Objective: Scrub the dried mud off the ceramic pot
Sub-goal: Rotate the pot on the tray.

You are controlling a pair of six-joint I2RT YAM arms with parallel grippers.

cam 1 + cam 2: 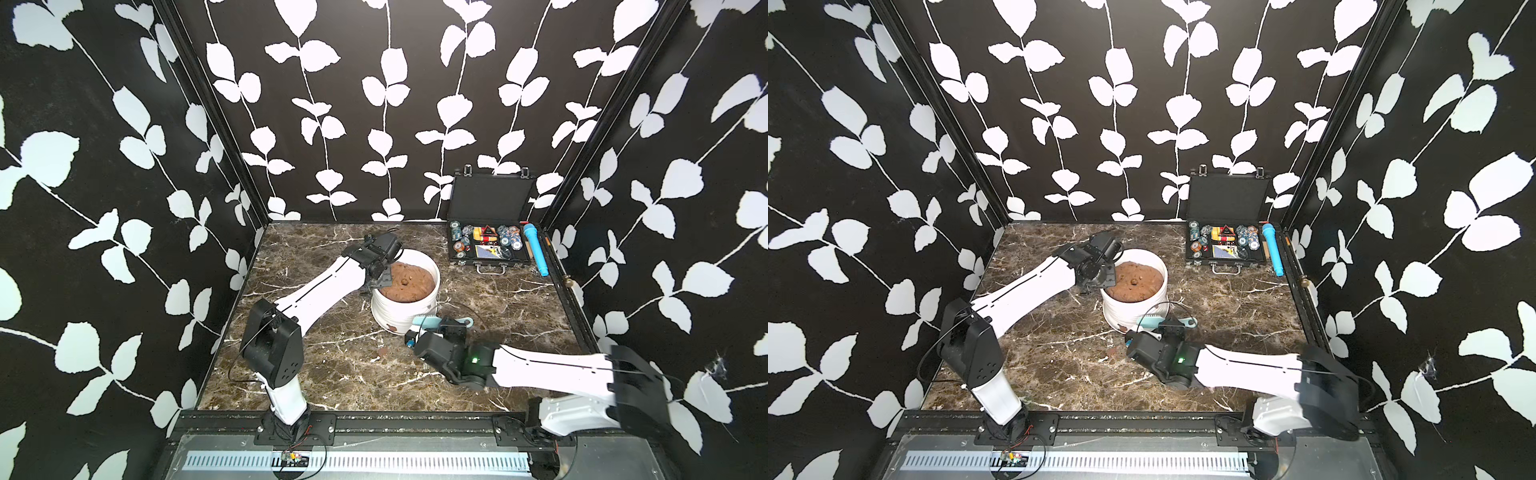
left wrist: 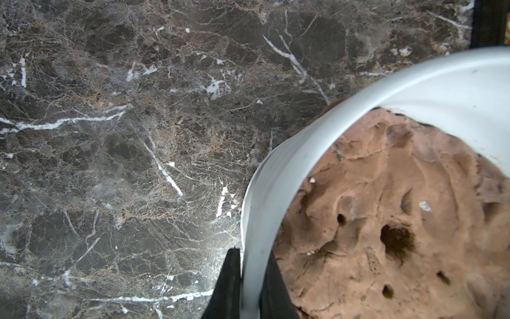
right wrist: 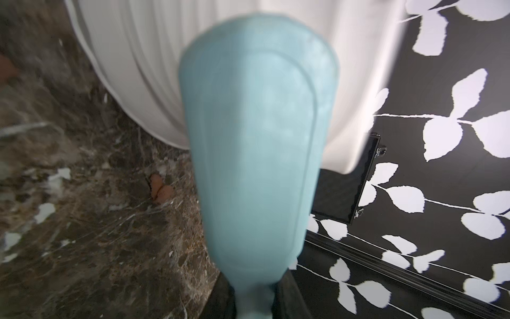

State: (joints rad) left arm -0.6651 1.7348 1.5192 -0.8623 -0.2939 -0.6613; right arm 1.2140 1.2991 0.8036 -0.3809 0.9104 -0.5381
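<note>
at mid-table, the ceramic pot (image 1: 405, 309) stands with its rim pinched by the left gripper (image 2: 251, 276); the right gripper (image 3: 256, 301) clamps a blue brush (image 3: 256, 143) at the lower wall — dried mud (image 1: 397, 329) shows there, scrubbing apparently unfinished.

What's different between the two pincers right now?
The left pincer grips the pot by its rim, one finger inside and one outside; the right pincer grips a pale blue brush by its handle. The left sits high, at the rim on the pot's left side; the right sits low, by the front wall near the base. Both are shut on something, and both are at the pot.
</note>
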